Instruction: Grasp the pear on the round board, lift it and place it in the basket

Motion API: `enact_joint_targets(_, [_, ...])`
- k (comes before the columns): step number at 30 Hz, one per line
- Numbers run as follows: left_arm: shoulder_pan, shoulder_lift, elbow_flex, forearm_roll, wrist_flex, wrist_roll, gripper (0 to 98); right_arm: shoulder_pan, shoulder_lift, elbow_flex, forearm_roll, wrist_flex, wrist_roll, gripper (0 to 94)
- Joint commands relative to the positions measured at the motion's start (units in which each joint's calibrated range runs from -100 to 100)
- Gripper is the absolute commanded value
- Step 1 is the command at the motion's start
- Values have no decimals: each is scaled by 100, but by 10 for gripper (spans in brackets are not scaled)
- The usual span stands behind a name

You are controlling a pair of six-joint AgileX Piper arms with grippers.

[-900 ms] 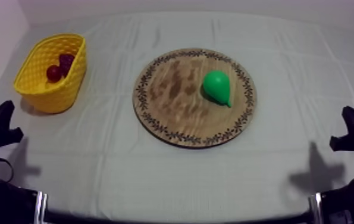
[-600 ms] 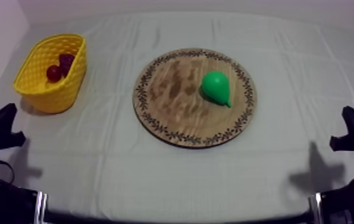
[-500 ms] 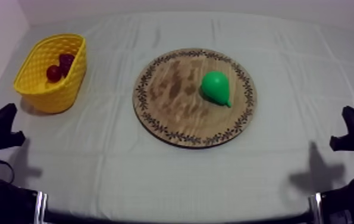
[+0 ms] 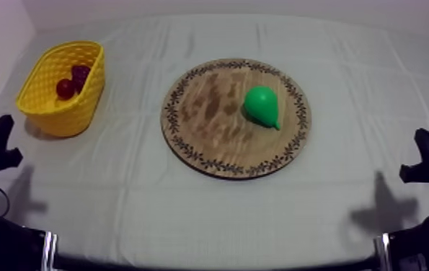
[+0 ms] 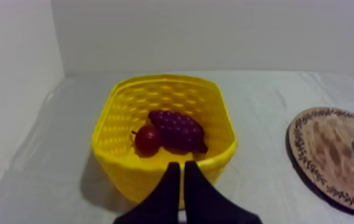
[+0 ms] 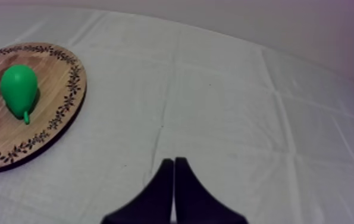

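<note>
A green pear (image 4: 262, 105) lies on its side on the right half of the round wooden board (image 4: 202, 130) at mid-bench (image 4: 347, 180), well apart from the yellow basket (image 4: 80, 108) at the left, which holds a bunch of grapes (image 5: 176, 130) and a small red fruit (image 5: 147, 138). The left gripper (image 5: 181, 168) hovers near the basket's front wall, the right gripper (image 6: 173, 162) over the bench beside the board. Both have their fingers pressed together, gripping nothing.

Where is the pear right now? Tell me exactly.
In the top view the pear lies on the right half of the round wooden board in the middle, well away from the yellow basket at the far left.
</note>
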Motion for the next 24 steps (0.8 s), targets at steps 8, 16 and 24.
enact_joint_targets(8, [49,1123,-1544,2,2,193,0,0,1,5,1,4,1,5])
enact_joint_targets(16, [200,2389,-3275,66,149,383,0,0,1,5,1,4,1,5])
enact_joint_targets(24, [727,4120,-5652,-101,968,761,0,0,1,5,1,4,1,5])
